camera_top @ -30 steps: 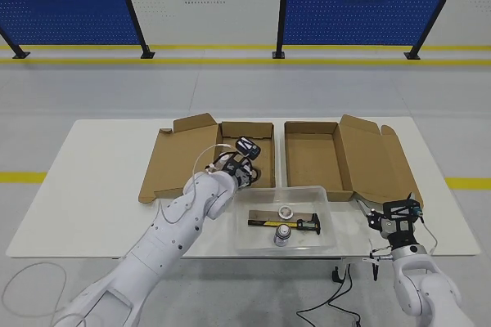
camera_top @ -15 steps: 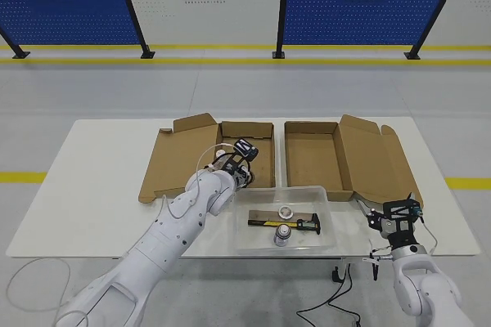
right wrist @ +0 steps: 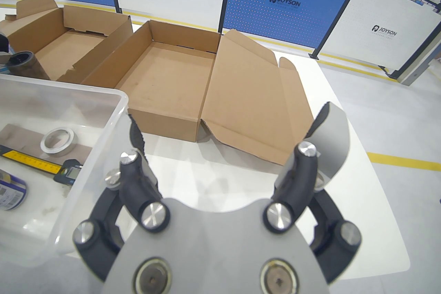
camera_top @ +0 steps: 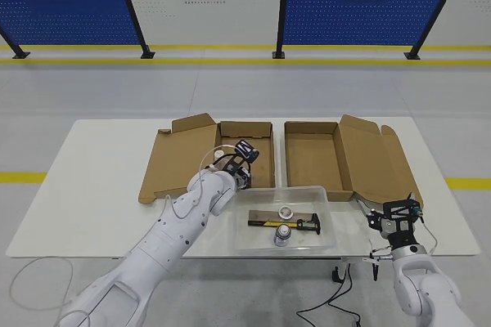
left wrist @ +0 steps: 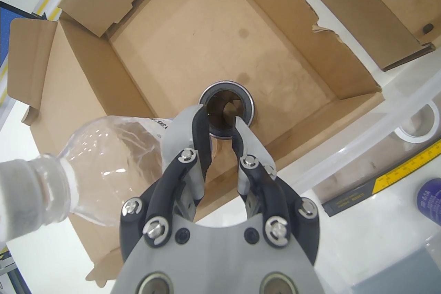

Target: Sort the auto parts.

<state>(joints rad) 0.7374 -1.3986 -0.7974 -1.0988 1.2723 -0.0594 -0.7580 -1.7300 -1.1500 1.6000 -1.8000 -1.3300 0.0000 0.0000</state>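
My left gripper (left wrist: 222, 129) is opening at the rim of a dark metal sleeve (left wrist: 225, 107), letting it go upright in the near end of the left cardboard box (left wrist: 206, 33). From above, the left gripper (camera_top: 243, 167) hangs over that left box (camera_top: 260, 143). The sleeve (right wrist: 24, 65) also shows above the box wall in the right wrist view. My right gripper (right wrist: 231, 121) is open with nothing between its fingers, over the table's near right corner (camera_top: 393, 214). The clear bin (camera_top: 321, 193) holds a metal ring (camera_top: 286, 212), a caliper (camera_top: 290, 223) and a blue-topped can (camera_top: 283, 236).
The right cardboard box (camera_top: 311, 159) lies open with its lid flap (camera_top: 376, 159) spread toward the right gripper. A clear plastic bottle (left wrist: 103, 154) sits close beside the left gripper. Bare table lies left of the boxes (camera_top: 98, 180).
The left gripper with the sleeve has shifted slightly left and down into the left box. The right arm has kept still.
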